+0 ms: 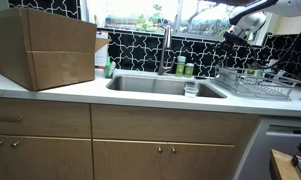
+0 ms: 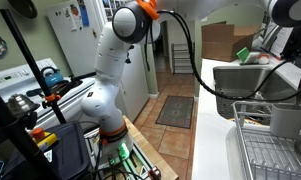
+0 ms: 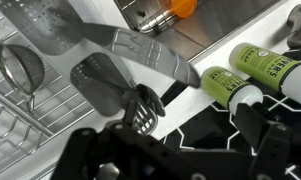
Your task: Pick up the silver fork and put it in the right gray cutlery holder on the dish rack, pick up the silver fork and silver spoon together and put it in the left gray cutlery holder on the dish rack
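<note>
The dish rack (image 1: 255, 82) sits just right of the sink (image 1: 160, 85), low, wide, thin silvery wire; the gripper (image 1: 240, 32) hangs over its far edge by the tiled wall, open air nearer us; jaws look spread wide, holding nothing; gray perforated cutlery holder (image 3: 98, 85) underneath; we can't spot the fork.

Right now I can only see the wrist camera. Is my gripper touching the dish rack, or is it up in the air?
Observer: Up in the air. In an exterior view the gripper hangs above the dish rack, not touching it.
Operator: What's far away from it?
Observer: Beyond the sink, a big cardboard box sits on the counter.
Operator: And down low?
Observer: A dark rug lies on the floor.
</note>
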